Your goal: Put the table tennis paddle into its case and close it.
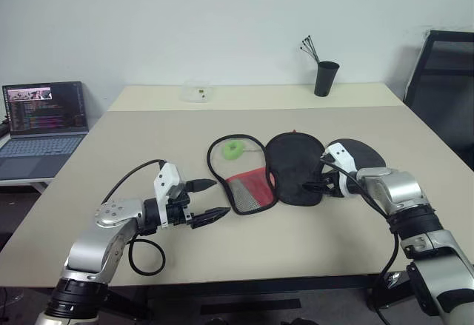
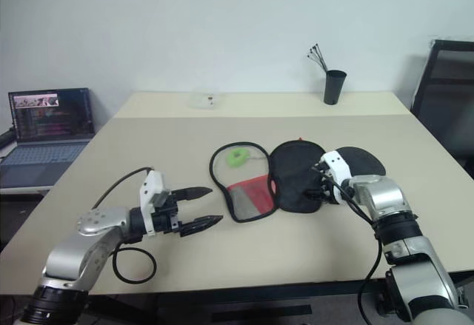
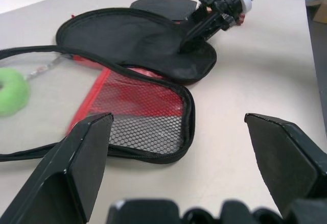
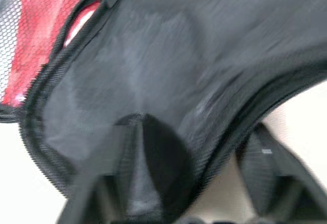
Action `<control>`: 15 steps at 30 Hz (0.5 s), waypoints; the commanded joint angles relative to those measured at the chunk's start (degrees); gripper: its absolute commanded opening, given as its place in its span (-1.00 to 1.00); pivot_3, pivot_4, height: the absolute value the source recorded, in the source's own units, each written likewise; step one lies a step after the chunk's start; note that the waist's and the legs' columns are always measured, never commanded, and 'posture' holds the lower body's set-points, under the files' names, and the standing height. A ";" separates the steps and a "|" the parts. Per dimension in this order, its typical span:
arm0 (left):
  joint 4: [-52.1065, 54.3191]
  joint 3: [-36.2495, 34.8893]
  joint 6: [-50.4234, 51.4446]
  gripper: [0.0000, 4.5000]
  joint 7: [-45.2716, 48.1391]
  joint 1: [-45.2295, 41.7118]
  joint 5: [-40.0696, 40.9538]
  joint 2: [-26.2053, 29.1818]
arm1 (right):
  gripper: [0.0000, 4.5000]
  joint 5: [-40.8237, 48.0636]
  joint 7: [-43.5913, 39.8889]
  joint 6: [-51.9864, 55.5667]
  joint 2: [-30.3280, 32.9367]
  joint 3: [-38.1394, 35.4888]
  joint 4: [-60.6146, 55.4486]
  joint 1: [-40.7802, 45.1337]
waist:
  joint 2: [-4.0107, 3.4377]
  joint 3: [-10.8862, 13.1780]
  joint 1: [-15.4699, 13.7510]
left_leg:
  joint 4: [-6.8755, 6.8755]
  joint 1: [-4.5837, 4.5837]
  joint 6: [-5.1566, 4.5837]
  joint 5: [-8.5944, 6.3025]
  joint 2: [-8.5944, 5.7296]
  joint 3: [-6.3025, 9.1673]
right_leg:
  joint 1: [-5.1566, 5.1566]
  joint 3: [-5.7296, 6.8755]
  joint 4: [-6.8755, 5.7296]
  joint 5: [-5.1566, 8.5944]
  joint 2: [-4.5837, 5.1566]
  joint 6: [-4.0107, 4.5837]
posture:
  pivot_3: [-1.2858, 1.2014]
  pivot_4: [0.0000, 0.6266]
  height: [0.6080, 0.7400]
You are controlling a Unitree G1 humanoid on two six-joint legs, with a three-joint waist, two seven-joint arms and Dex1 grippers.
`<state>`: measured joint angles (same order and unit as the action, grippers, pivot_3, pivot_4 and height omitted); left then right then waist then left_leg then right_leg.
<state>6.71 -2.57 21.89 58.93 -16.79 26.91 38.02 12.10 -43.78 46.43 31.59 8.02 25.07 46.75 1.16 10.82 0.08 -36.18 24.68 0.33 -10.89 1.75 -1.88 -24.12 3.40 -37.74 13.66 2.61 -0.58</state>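
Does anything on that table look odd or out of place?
The case lies unzipped and splayed flat, its mesh half beside its black flap. The paddle sits partly hidden behind the flap and the right gripper, not inside the case. Nothing looks spilled or broken.

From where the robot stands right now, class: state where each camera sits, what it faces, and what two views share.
Left and right eye views: on the head, looking down over the table at the open case; both arms show.
Left wrist view: along the open left gripper toward the case, with the right gripper at its black flap.
Right wrist view: close against the black flap; its own fingers show.
Shared: the case's red mesh panel.
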 commanded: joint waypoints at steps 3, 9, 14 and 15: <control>3.72 -0.13 0.61 1.00 -1.31 -1.74 0.58 -0.19 | 0.98 0.84 -1.68 -1.76 4.89 -4.71 -3.70 1.12 | 0.00 0.00 -0.02 | 0.00 0.00 0.00 0.00 0.00 0.00 | 0.00 0.00 0.00 0.00 0.00 0.00 | 0.03 -0.52 1.00; 5.09 1.01 1.90 1.00 -1.97 -2.06 0.04 -0.26 | 0.98 2.19 -0.71 -1.28 11.14 -11.85 -5.70 -2.35 | 0.00 0.00 -0.12 | 0.00 0.00 0.00 0.00 -0.02 -0.01 | 0.01 0.00 0.02 0.00 0.00 0.00 | 0.03 -0.52 1.00; 4.23 2.00 2.82 1.00 -1.96 -5.56 1.23 -2.36 | 0.98 0.83 1.64 -3.33 13.73 -14.74 -2.84 -6.35 | 0.01 0.00 -0.15 | -0.04 0.00 0.00 0.00 -0.06 -0.03 | 0.03 0.02 0.00 0.00 0.00 0.00 | 0.03 -0.52 1.00; 3.90 2.31 3.43 1.00 -1.98 -6.85 1.42 -2.80 | 0.98 0.32 2.06 -4.15 14.13 -14.95 -1.61 -7.28 | 0.02 0.00 -0.15 | -0.05 0.00 0.00 0.00 -0.07 -0.05 | 0.03 0.01 0.00 0.00 -0.01 0.00 | 0.03 -0.52 1.00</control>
<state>9.45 -0.12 24.95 56.94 -21.63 27.04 35.43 13.01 -42.38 44.18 44.08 -5.13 22.81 39.94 1.17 10.82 -0.07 -36.25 24.68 0.33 -10.89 1.67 -1.95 -24.08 3.40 -37.75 13.66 2.60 -0.59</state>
